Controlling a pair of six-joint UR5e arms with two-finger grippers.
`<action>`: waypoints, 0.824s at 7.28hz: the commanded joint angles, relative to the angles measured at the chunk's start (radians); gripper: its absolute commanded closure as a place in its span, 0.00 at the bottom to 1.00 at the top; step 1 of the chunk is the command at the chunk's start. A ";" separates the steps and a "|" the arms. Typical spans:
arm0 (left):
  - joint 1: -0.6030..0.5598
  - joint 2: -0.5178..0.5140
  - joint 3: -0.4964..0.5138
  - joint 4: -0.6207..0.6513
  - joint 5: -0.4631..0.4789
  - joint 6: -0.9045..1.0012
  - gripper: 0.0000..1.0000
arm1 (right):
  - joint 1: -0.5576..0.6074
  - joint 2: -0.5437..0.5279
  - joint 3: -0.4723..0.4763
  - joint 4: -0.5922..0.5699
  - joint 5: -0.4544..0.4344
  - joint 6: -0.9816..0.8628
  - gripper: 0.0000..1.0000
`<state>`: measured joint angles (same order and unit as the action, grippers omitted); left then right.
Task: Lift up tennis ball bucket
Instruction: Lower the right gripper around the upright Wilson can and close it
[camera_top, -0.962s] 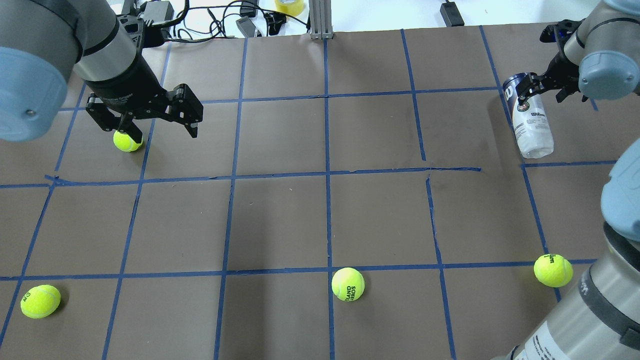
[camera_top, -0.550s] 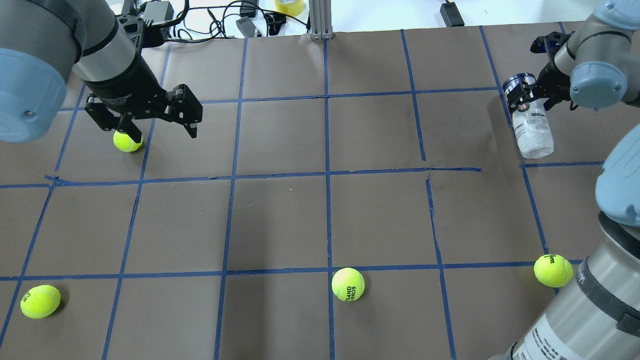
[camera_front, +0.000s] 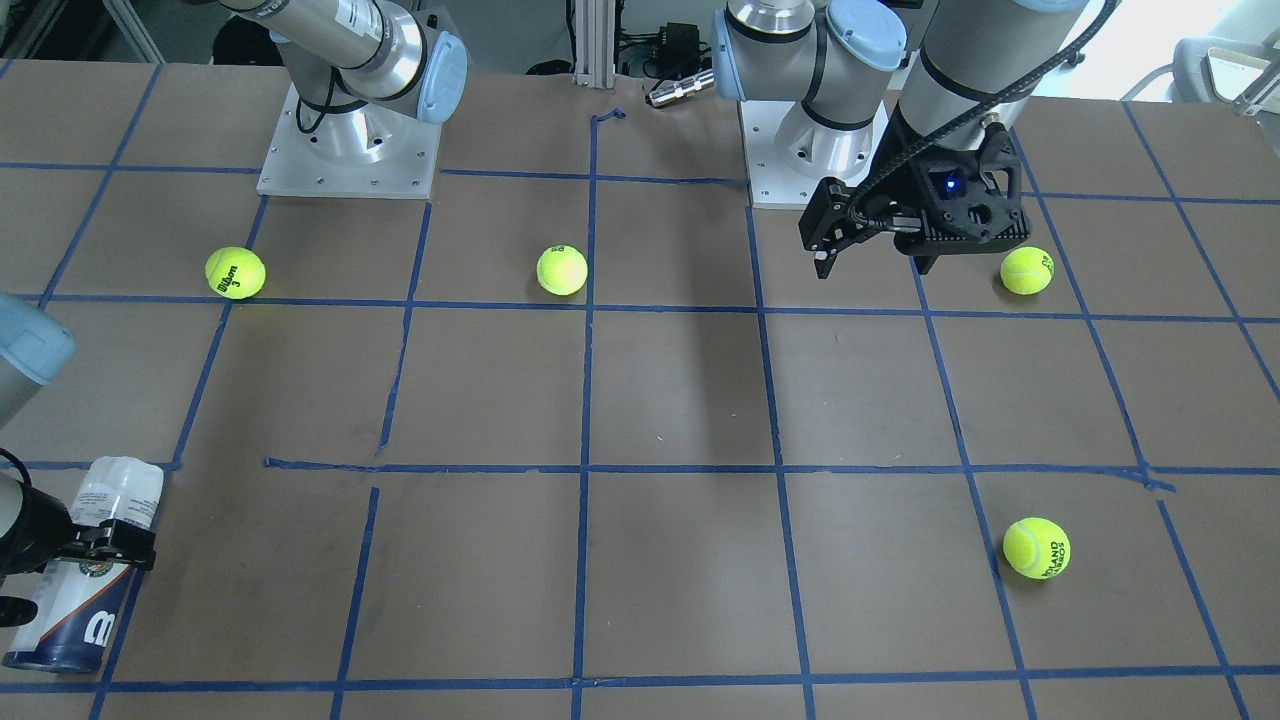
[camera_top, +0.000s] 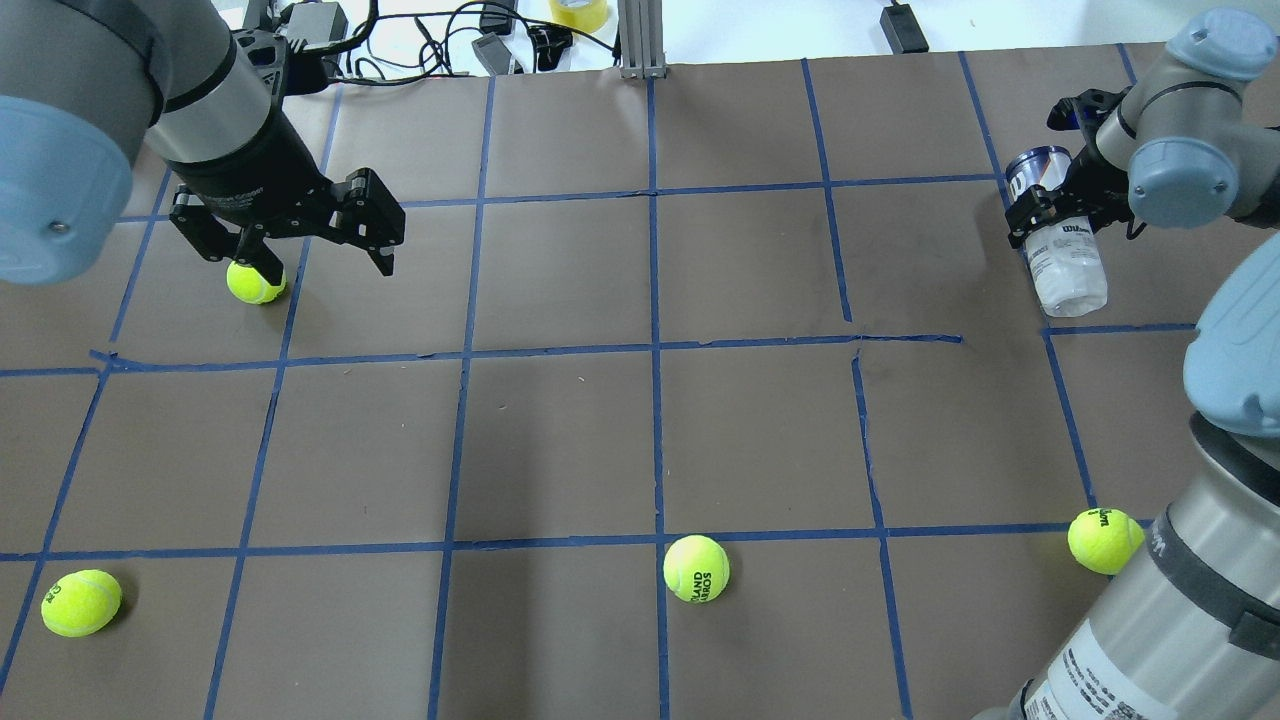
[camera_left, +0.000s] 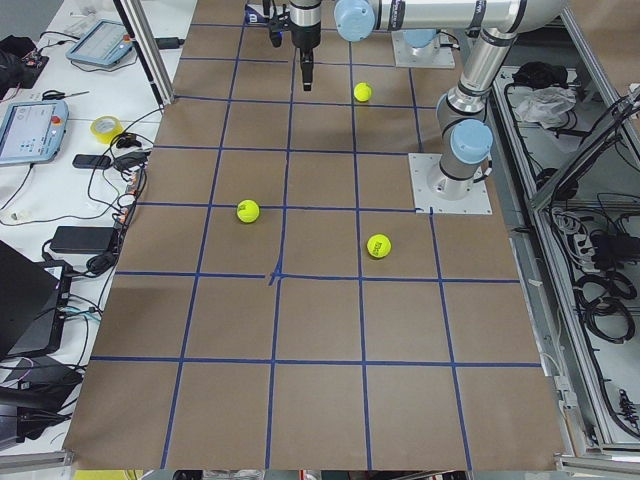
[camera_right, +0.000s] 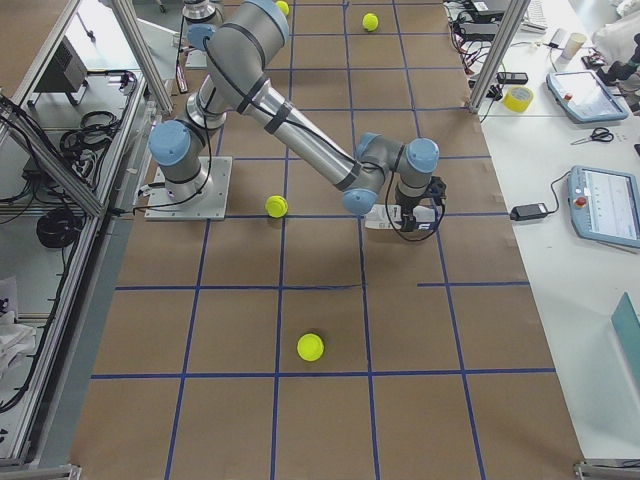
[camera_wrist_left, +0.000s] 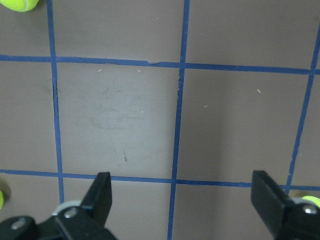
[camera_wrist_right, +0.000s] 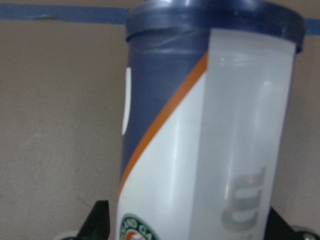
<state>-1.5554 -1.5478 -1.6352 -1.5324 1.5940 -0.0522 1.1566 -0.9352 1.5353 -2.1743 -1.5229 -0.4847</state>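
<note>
Right end effector (camera_top: 1058, 214) around bucket (camera_top: 1073, 274)

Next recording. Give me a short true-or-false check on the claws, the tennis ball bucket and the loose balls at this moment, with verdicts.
1. The left claw is open and holds nothing. True.
2. The tennis ball bucket stands upright on the table. False: it lies on its side, navy end away from the robot.
3. Five tennis balls lie loose on the table. True.
4. The left claw straddles the bucket. False: the right claw straddles it about mid-length, while the left claw hangs by a ball on the other side of the table.
</note>
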 joint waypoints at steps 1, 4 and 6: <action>0.000 0.000 0.000 0.000 0.000 0.000 0.00 | 0.000 0.009 0.000 0.002 -0.002 -0.011 0.00; 0.000 0.000 0.000 0.000 -0.002 0.000 0.00 | 0.000 0.009 -0.001 0.004 -0.003 -0.014 0.19; 0.000 -0.002 0.000 0.005 -0.005 0.000 0.00 | 0.000 0.001 -0.012 0.042 -0.006 -0.014 0.37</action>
<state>-1.5555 -1.5480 -1.6352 -1.5314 1.5917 -0.0522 1.1559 -0.9307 1.5316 -2.1607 -1.5275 -0.4985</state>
